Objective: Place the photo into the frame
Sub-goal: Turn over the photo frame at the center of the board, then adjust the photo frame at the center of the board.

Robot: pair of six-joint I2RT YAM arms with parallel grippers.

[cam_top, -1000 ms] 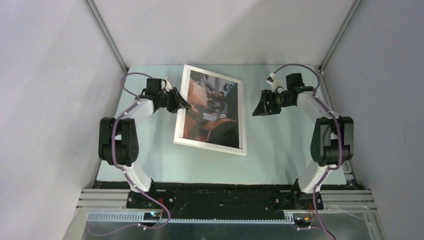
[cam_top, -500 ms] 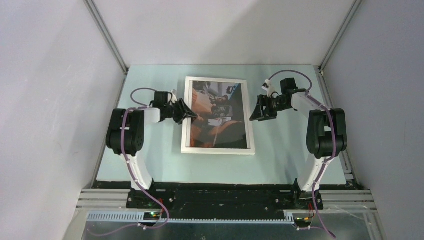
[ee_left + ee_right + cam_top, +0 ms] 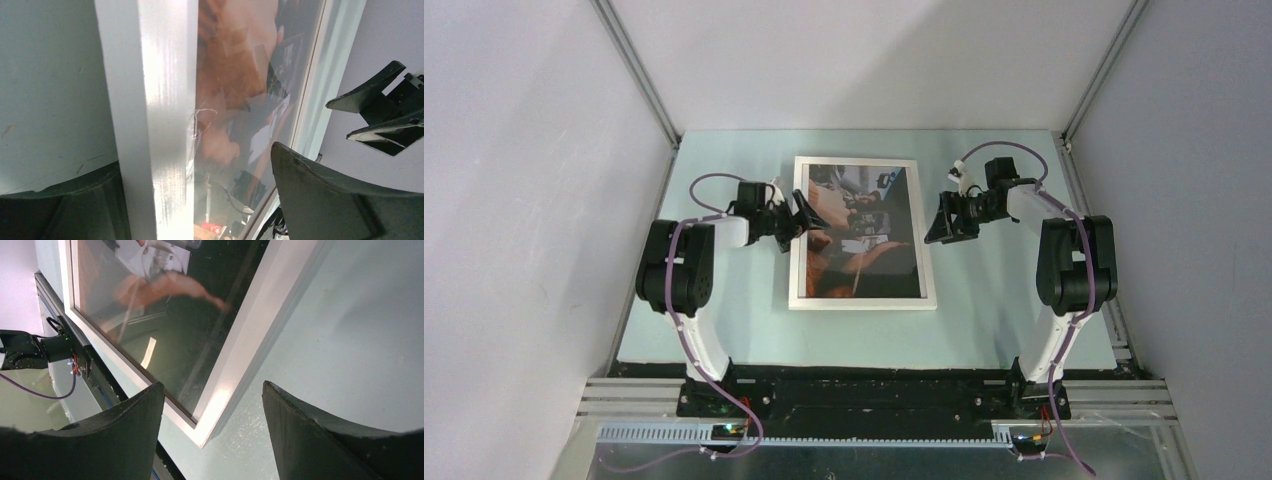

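**A:** From above, where do we stand?

**B:** The frame lies flat in the middle of the desk. The photo is face up inside it. Its long axis runs straight away from our bases. Our left fingers overlap the left rail, and our right fingers sit just off the right rail.

**A:** And our left wrist?

**B:** The left fingers are spread wide with the white rail running between them. They grip nothing.

**A:** Right wrist?

**B:** The right fingers are wide too, and empty. A corner of the frame shows between them, apart from both.

**A:** So which arm is nearer?

**B:** The left, we judge, since it straddles the rail while the right stands beside the frame. The photo looks seated already. If we pull away, we'd lift up off the frame first, so neither rail gets dragged.
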